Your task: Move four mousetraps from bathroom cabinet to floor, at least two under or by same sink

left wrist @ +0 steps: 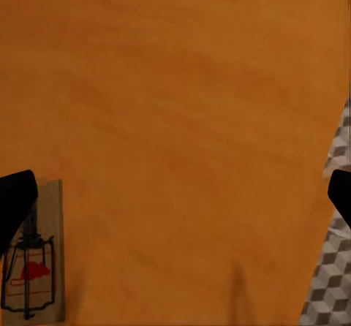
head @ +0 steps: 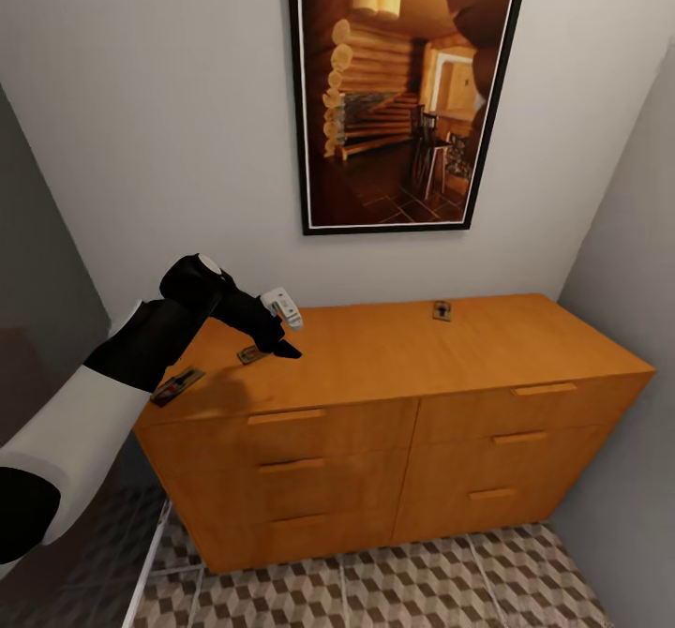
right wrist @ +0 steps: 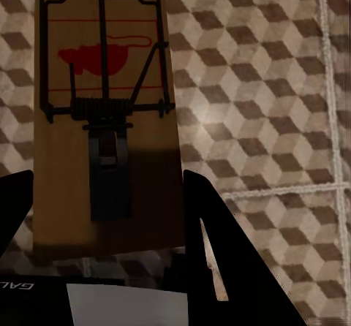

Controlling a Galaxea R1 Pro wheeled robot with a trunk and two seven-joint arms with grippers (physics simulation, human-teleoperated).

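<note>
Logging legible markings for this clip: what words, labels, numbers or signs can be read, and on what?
"GAL", reversed and cut off at the picture's edge: on the right pincer body.
Red mouse outline, no lettering: on the mousetrap between its fingers and the mousetrap on the cabinet.
No other text is readable.

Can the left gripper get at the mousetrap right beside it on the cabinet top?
Probably yes: the left gripper hovers open over the cabinet, the nearest mousetrap sits beside one fingertip, with nothing between.

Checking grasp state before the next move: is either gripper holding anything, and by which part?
The right gripper holds a mousetrap by one short end, fingers at its long edges, over the bathroom floor. The left gripper holds nothing; it hovers open over the cabinet top.
</note>
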